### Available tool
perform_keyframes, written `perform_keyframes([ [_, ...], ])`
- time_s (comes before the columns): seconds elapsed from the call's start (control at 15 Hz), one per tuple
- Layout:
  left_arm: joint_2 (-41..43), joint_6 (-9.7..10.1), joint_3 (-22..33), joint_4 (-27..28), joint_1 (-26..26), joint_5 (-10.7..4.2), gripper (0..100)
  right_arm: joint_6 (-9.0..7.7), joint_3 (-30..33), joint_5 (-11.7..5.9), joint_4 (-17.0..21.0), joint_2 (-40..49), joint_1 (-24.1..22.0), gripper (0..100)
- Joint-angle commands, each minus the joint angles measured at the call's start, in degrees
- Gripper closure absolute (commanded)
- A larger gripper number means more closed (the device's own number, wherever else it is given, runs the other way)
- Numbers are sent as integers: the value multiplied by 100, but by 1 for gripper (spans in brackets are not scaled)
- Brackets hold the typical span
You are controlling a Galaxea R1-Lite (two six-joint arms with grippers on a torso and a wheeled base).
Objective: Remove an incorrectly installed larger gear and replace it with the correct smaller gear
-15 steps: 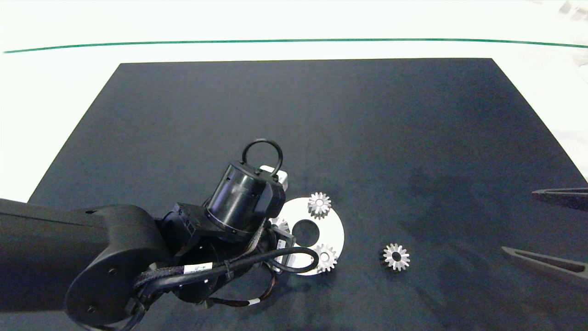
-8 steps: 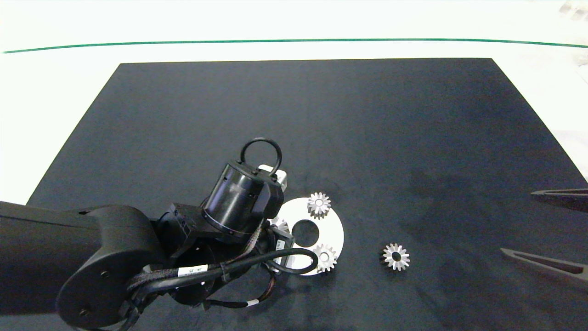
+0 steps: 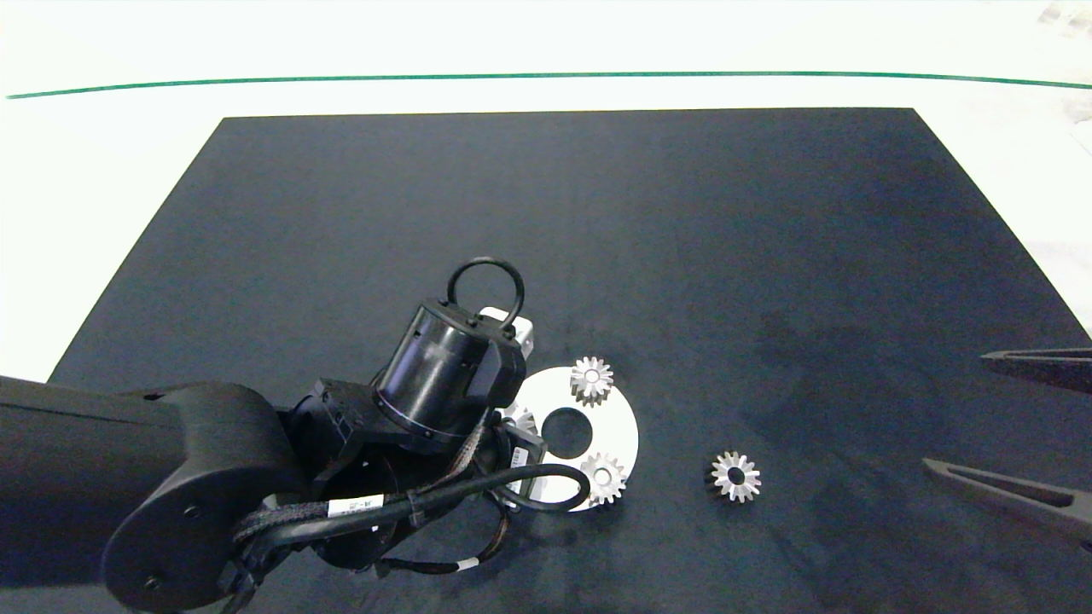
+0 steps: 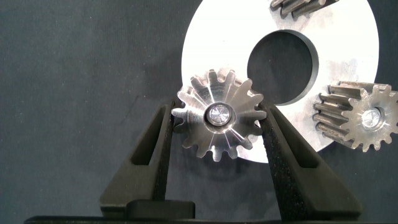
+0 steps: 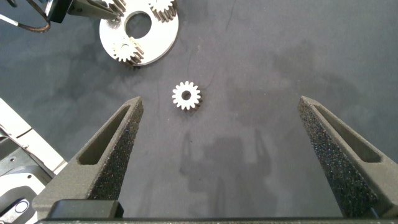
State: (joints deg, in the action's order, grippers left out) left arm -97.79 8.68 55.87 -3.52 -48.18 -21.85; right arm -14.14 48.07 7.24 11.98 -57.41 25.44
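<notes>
The larger gear [image 4: 219, 127], silver and the widest one, sits on a pin at the edge of the round silver plate [image 4: 348, 56]. My left gripper [image 4: 218, 109] straddles it, one dark pad touching its teeth on each side. From above, only a sliver of this gear [image 3: 519, 417] shows beside the left wrist. A smaller gear [image 3: 735, 476] lies loose on the black mat to the right of the plate [image 3: 629, 431]; the right wrist view shows it too [image 5: 186, 96]. My right gripper [image 5: 221, 102] hangs wide open well above the mat at the right edge [image 3: 955, 411].
Two more small gears [image 3: 591, 379] [image 3: 604, 477] stand on the plate around its centre hole [image 3: 567, 431]. The left arm's bulk and cables [image 3: 444, 499] cover the plate's left side. The black mat [image 3: 563, 213] lies on a white table.
The left arm has shifted very slightly leftward. The gears, the plate and the right gripper stay where they were.
</notes>
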Motion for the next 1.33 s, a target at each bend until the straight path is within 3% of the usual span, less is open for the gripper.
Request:
perform_keyframes([
  [0.07,23,11,3,1,1,-13,90,-10,-8,5,6,-7,5,0],
  [0.33,138,-182,12,18,36,-13,90,-19,-26,5,6,-16,5,0],
  [1.33,990,-279,47,651,63,-13,90,-19,-34,5,6,-7,75,0],
])
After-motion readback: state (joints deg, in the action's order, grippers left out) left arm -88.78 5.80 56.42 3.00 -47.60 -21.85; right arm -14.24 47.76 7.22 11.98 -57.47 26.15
